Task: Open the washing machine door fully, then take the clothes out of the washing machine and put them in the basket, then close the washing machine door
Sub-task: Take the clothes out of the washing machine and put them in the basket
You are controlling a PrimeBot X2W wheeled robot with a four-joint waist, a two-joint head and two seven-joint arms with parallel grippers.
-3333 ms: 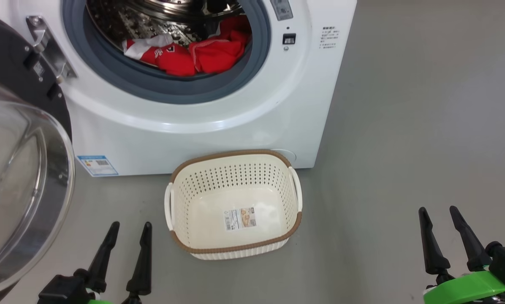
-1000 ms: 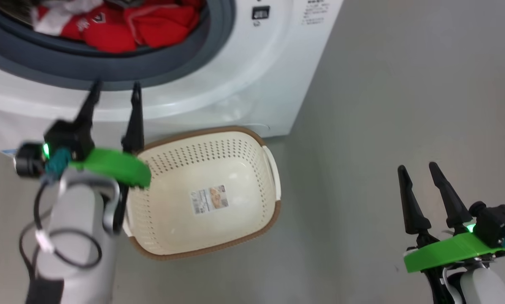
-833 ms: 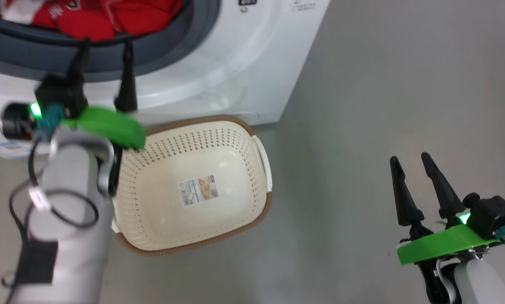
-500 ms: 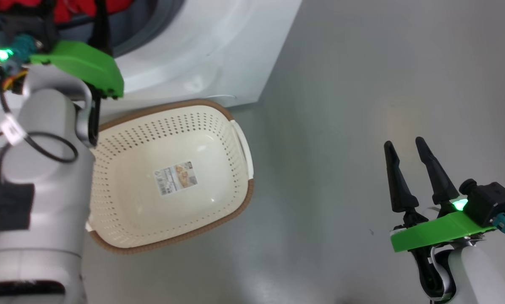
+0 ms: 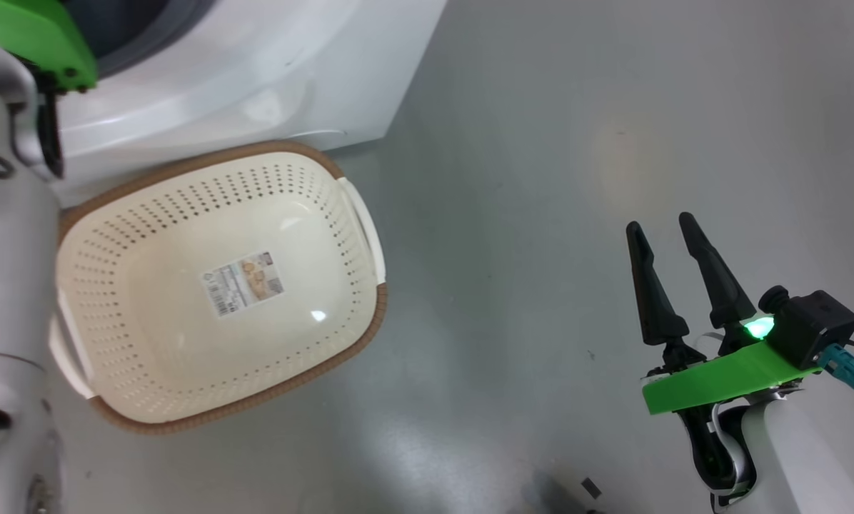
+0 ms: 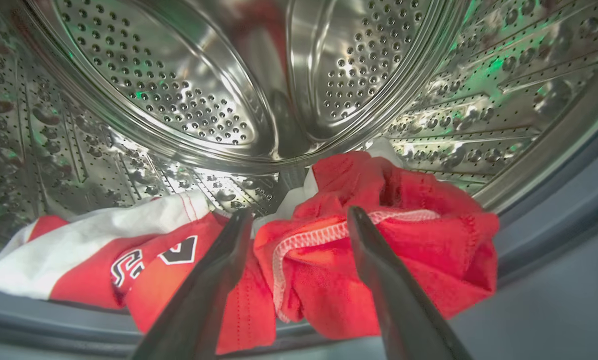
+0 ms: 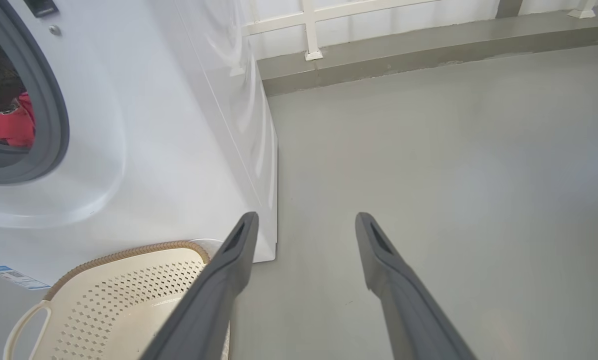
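Left hand (image 6: 299, 212), fingers spread, sits at the clothes (image 6: 379, 250) inside the drum (image 6: 179, 100). Right hand (image 5: 660, 222), spread, hovers apart from the basket (image 5: 380, 314).

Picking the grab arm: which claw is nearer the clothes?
Left. The left claw is open at the mouth of the drum, fingertips right at the clothes. The right claw is open over the floor, beyond the basket, away from the washing machine.

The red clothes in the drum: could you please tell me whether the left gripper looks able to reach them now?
Probably yes: the left gripper is open at the drum mouth, fingertips right before the red clothes, with nothing blocking.
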